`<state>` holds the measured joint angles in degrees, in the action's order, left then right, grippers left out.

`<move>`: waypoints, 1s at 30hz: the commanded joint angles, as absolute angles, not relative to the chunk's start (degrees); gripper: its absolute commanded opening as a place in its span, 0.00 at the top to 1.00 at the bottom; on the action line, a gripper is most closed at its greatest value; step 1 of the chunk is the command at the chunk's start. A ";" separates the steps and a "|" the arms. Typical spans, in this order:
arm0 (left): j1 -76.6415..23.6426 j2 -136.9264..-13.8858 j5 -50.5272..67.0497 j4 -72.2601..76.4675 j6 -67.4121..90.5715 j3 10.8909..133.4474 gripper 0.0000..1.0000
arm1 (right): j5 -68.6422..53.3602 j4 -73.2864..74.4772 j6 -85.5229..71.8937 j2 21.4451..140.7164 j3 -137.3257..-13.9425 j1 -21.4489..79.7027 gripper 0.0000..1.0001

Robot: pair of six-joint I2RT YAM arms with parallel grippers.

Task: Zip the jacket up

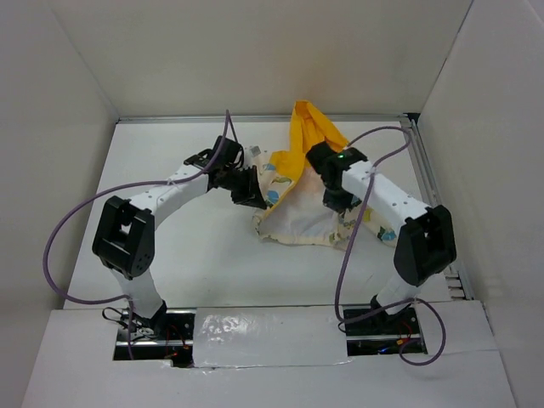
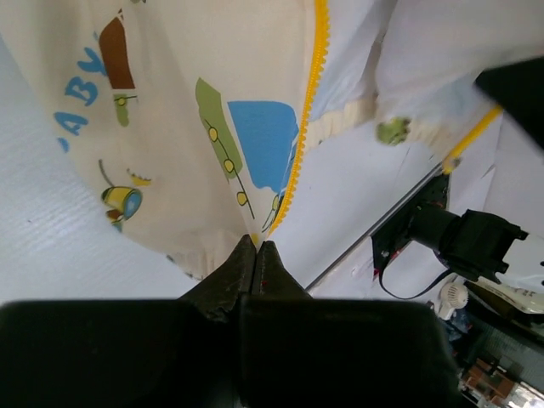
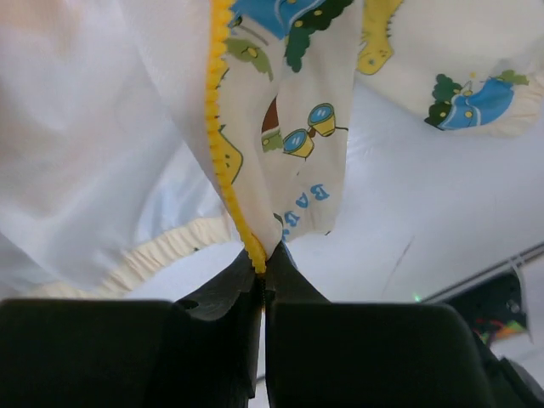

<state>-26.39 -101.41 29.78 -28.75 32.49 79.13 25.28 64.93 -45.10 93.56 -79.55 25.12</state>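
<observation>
Jacket (image 1: 297, 217) crumpled on table (image 1: 170, 255), yellow hood (image 1: 308, 136) toward far wall. Left jaws closed tight on its yellow zipper strip (image 2: 308, 102); right jaws likewise clamped on the opposite zipper edge (image 3: 219, 144).

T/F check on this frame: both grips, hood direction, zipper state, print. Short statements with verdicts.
1. The left gripper is shut on the jacket at its yellow zipper strip. True.
2. The right gripper is open and clear of the jacket. False: it is shut on the zipper edge.
3. The yellow hood is at the jacket's far end in the top view. True.
4. The jacket is zipped up. False: in the left wrist view the zipper strip runs along a free edge with nothing joined to it.
5. The jacket is plain. False: it carries cartoon prints.
</observation>
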 commanded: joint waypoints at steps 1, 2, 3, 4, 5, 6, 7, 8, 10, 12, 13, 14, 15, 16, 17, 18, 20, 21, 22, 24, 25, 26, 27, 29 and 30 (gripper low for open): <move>-26.98 -98.44 31.64 -25.32 35.51 75.95 1.00 | 30.77 75.32 -55.26 98.24 -79.80 31.89 0.94; -27.16 -98.44 31.38 -25.23 36.03 74.28 1.00 | 30.07 75.32 -55.81 99.48 -80.41 33.73 0.92; -27.25 -98.26 30.85 -24.88 36.64 73.31 1.00 | 29.01 73.93 -56.51 100.62 -81.46 37.67 0.90; -27.25 -98.00 30.24 -24.44 37.52 72.08 1.00 | 28.13 72.44 -56.43 102.64 -81.65 39.44 0.79; -27.33 -97.30 29.80 -23.65 38.05 69.63 1.00 | 26.91 71.12 -55.99 103.61 -82.35 40.85 0.76; -27.33 -96.86 29.53 -21.73 38.40 68.13 1.00 | 24.63 67.62 -55.81 104.49 -82.44 43.04 0.75; -27.33 -96.33 29.79 -21.01 38.93 66.98 1.00 | 23.22 65.50 -54.77 105.37 -82.53 44.02 0.69; -27.25 -95.72 30.06 -20.66 39.11 65.58 1.00 | 21.64 63.13 -53.71 105.47 -81.57 44.82 0.65; -27.42 -95.28 30.06 -19.95 39.28 64.60 1.00 | 16.65 55.57 -51.25 103.98 -79.90 46.84 0.49; -27.51 -94.66 30.15 -19.25 39.29 63.20 1.00 | 12.50 48.27 -49.32 99.00 -75.60 48.24 0.35; -27.51 -94.14 30.15 -18.64 39.11 62.24 1.00 | 11.26 45.55 -49.05 97.05 -71.76 48.77 0.32; -27.51 -93.87 30.58 -18.20 39.02 61.79 1.00 | 10.12 41.44 -48.26 92.59 -69.89 49.13 0.31; -27.51 -93.69 30.76 -17.85 38.94 61.44 1.00 | 9.50 39.83 -48.08 90.20 -68.13 49.39 0.24; -27.60 -93.43 30.94 -17.41 38.85 61.00 1.00 | 9.93 38.77 -47.82 88.26 -66.38 49.66 0.19; -27.60 -93.34 30.94 -17.23 38.76 60.74 1.00 | 11.15 38.41 -47.73 86.33 -63.83 49.75 0.12; -27.60 -93.25 31.20 -17.05 38.50 60.56 1.00 | 11.95 38.84 -48.51 83.96 -63.03 49.49 0.10; -27.69 -93.08 31.38 -16.79 38.32 60.03 1.00 | 13.53 40.25 -50.78 82.28 -59.52 48.61 0.10; -27.77 -92.90 31.72 -16.70 38.23 59.77 1.00 | 13.62 40.51 -51.50 82.18 -59.50 48.08 0.10; -27.77 -92.81 31.99 -15.92 38.23 59.50 1.00 | 13.27 40.17 -52.03 82.18 -57.67 47.55 0.11; -27.77 -92.37 32.78 -15.21 38.06 58.63 1.00 | 12.40 39.12 -53.44 82.70 -56.26 46.67 0.14; -27.86 -92.11 33.04 -14.77 38.06 58.45 1.00 | 12.39 38.33 -53.87 83.58 -55.64 46.32 0.15; -27.86 -92.02 33.05 -14.68 38.06 58.36 1.00 | 12.91 38.23 -54.31 84.19 -55.55 46.23 0.15; -27.86 -91.93 32.96 -14.59 38.06 58.36 1.00 | 13.44 38.23 -54.58 84.90 -55.81 45.97 0.15; -28.04 -91.93 32.43 -14.85 38.06 58.54 1.00 | 14.94 37.18 -55.81 86.74 -55.99 45.27 0.19; -28.12 -91.93 32.43 -14.94 38.14 58.54 1.00 | 15.12 36.57 -56.16 87.27 -56.16 44.92 0.21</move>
<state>-27.57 -94.19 30.81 -16.19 37.95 58.52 12.91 40.75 -53.49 86.19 -55.86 45.71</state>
